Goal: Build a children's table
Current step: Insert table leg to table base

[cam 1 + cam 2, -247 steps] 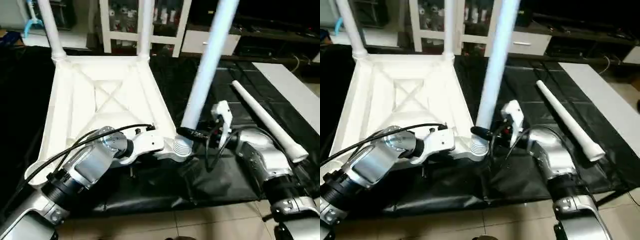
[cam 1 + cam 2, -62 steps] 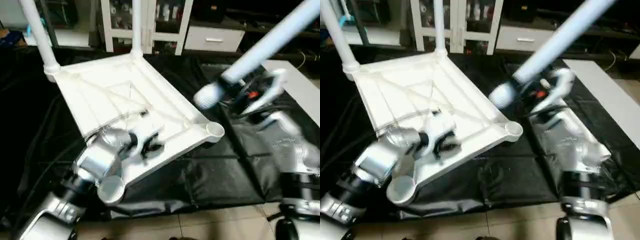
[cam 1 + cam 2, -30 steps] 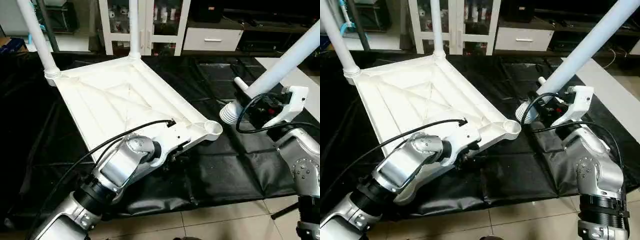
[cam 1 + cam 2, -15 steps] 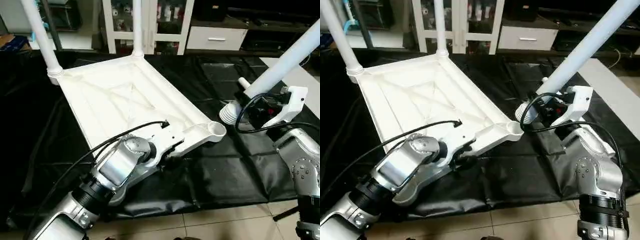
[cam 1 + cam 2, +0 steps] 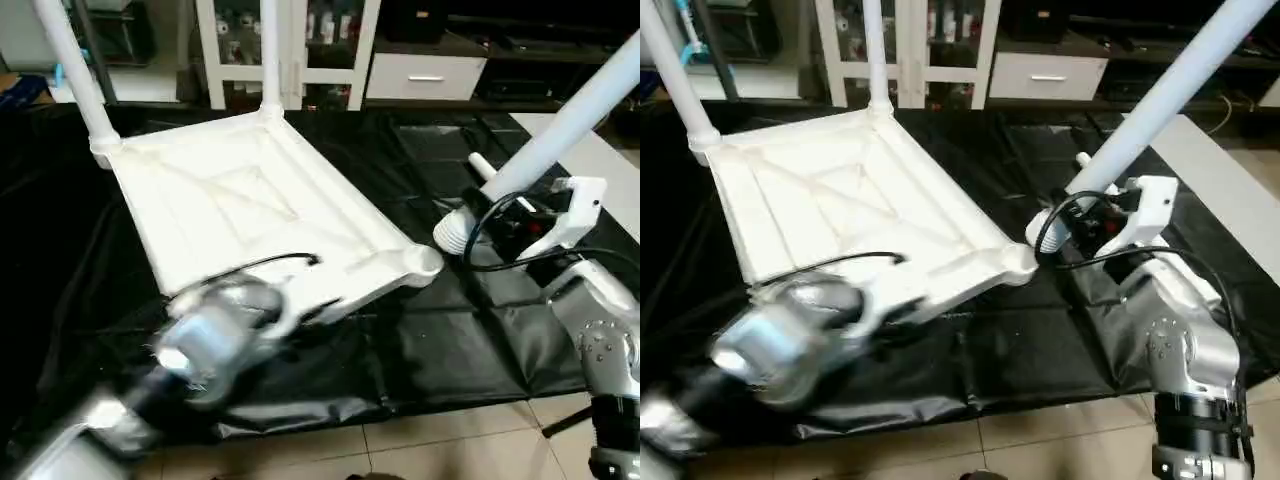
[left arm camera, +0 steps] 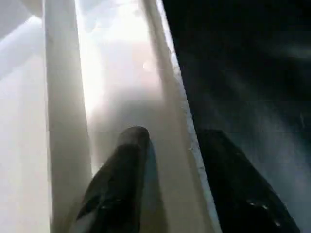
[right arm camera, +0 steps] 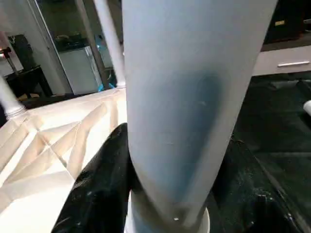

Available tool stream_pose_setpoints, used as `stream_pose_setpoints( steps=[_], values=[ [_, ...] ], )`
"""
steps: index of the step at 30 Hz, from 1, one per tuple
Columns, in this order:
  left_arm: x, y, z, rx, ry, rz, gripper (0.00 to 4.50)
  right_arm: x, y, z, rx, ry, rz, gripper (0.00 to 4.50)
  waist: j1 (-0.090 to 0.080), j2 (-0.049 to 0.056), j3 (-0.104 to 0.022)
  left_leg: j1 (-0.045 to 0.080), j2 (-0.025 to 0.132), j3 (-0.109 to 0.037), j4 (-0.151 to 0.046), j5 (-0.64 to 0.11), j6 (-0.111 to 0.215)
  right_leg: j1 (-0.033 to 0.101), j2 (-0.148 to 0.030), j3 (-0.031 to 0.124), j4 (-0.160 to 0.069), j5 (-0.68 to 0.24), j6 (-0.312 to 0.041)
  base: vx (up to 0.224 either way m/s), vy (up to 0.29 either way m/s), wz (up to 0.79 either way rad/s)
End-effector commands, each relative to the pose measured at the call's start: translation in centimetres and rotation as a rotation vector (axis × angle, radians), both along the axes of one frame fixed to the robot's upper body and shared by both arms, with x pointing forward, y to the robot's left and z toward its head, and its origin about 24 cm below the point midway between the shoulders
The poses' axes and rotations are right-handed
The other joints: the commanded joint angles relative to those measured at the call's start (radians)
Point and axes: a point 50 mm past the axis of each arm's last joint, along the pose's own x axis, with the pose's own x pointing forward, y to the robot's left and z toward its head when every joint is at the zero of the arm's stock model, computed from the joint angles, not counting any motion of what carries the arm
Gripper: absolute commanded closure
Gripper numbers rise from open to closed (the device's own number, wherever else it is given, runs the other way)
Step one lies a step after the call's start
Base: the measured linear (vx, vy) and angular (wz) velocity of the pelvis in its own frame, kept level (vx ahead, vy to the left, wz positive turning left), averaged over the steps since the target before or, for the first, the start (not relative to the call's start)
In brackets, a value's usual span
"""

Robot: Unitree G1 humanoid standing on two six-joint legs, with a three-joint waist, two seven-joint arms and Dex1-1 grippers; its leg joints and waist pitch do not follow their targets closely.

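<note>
Leg (image 5: 1160,95) in right gripper (image 5: 1090,222), clamped near threaded end; long axis slants up and far-right. Threaded end sits just right of empty corner socket (image 5: 1021,260) on near-right of upturned top (image 5: 240,220). Left gripper (image 6: 167,189) straddles top's near rim, closing on it. Right arm nearer socket.

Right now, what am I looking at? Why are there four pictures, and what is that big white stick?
It's a robot building a little table. Two pictures come from cameras on its head, looking down over its silver arms. The other two come from cameras on its wrists. The white table top lies upside down on a black mat, with two legs already standing at its far corners. The left gripper is closing on the top's edge. The right gripper holds another leg, its ridged end near the empty corner hole.
</note>
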Motion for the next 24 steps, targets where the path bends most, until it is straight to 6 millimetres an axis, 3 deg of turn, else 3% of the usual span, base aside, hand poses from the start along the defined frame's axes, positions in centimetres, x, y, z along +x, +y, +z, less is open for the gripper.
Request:
stream_pose_setpoints(
  steps=[1,5,6,9,13,14,16,17,19,24],
  values=[
    [0.2,1.5,0.7,-0.017,-0.004,0.020,2.88,-0.2,0.3,0.2,-0.013,-0.005,0.016,2.66,0.003,0.007,-0.067,0.005,0.001,0.007,-0.065,-0.227,0.005,0.049,-0.028,0.022,-0.065,-0.285,-0.165,0.000,0.000,0.00],
    [-1.0,3.9,1.6,-0.081,0.048,-0.068,3.17,-0.4,1.1,-0.5,-0.003,0.015,0.046,2.66,-0.012,0.012,-0.066,0.000,0.000,0.003,-0.071,-0.233,-0.006,0.051,-0.027,0.022,-0.058,-0.264,-0.177,0.000,0.000,0.00],
    [-1.3,4.7,1.7,-0.092,0.073,-0.074,3.26,-0.5,1.3,-0.7,0.001,0.021,0.054,2.66,-0.011,0.014,-0.066,0.006,0.001,0.005,-0.069,-0.238,-0.006,0.046,-0.027,0.023,-0.058,-0.258,-0.182,0.000,0.000,0.00],
    [-2.4,8.0,1.8,-0.031,0.121,-0.028,3.38,-0.8,2.0,-1.3,0.008,0.037,0.078,2.66,-0.013,0.017,-0.065,0.004,0.003,0.003,-0.071,-0.238,-0.005,0.048,-0.027,0.023,-0.051,-0.226,-0.200,0.000,0.000,0.00],
    [-3.5,10.9,1.9,0.017,0.112,0.015,3.76,-1.0,2.6,-1.8,0.007,0.047,0.091,2.66,-0.012,0.021,-0.056,0.016,0.003,0.006,-0.074,-0.303,-0.014,0.036,-0.024,0.025,-0.061,-0.316,-0.182,0.000,0.000,0.00],
    [-3.6,11.3,1.8,0.018,0.104,0.023,3.76,-1.0,2.7,-1.8,0.006,0.049,0.093,2.66,-0.011,0.016,-0.056,0.013,0.003,0.004,-0.074,-0.306,-0.015,0.037,-0.026,0.024,-0.061,-0.327,-0.177,0.000,0.000,0.00],
    [-3.7,11.7,1.8,0.015,0.078,0.027,4.02,-1.0,2.8,-1.9,0.005,0.050,0.095,2.66,-0.005,0.023,-0.053,0.024,0.005,0.006,-0.075,-0.327,-0.020,0.027,-0.025,0.027,-0.065,-0.352,-0.168,0.000,0.000,0.00],
    [-3.5,11.9,1.9,0.008,0.042,0.023,4.02,-1.0,2.8,-1.9,0.005,0.051,0.096,2.66,-0.001,0.019,-0.052,0.024,0.005,0.006,-0.076,-0.339,-0.022,0.026,-0.025,0.027,-0.066,-0.364,-0.167,0.000,0.000,0.00],
    [-3.2,12.3,2.1,-0.007,-0.011,0.009,4.10,-0.9,3.0,-1.9,0.006,0.053,0.099,2.66,0.008,0.018,-0.052,0.022,0.004,0.003,-0.078,-0.339,-0.025,0.027,-0.027,0.028,-0.067,-0.375,-0.152,0.000,0.000,0.00],
    [-2.0,12.9,3.3,-0.063,-0.090,0.017,4.10,-0.8,3.4,-1.9,0.005,0.055,0.111,2.66,0.009,0.015,-0.055,0.019,0.002,0.003,-0.079,-0.336,-0.033,0.031,-0.030,0.030,-0.064,-0.373,-0.141,0.000,0.000,0.00]
  ],
)
